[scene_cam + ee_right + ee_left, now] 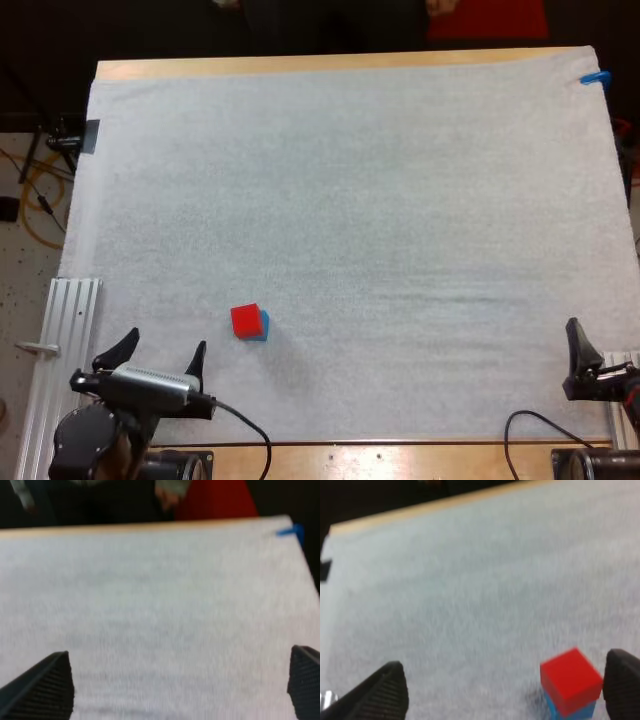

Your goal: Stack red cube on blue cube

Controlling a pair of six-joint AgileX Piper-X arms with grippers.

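White cloth mat (380, 220) covers the wooden table (300, 64). In the lower left part of the high view, the small red cube (245, 320) sits on top of the small blue cube (263, 331). My left gripper (165, 342) is just below and left of them, its black fingers spread wide, holding nothing. My right gripper (180, 652) has its fingers spread as well and is empty, well apart from the cubes.

Matt, fuzzy cloth mat (380, 200)
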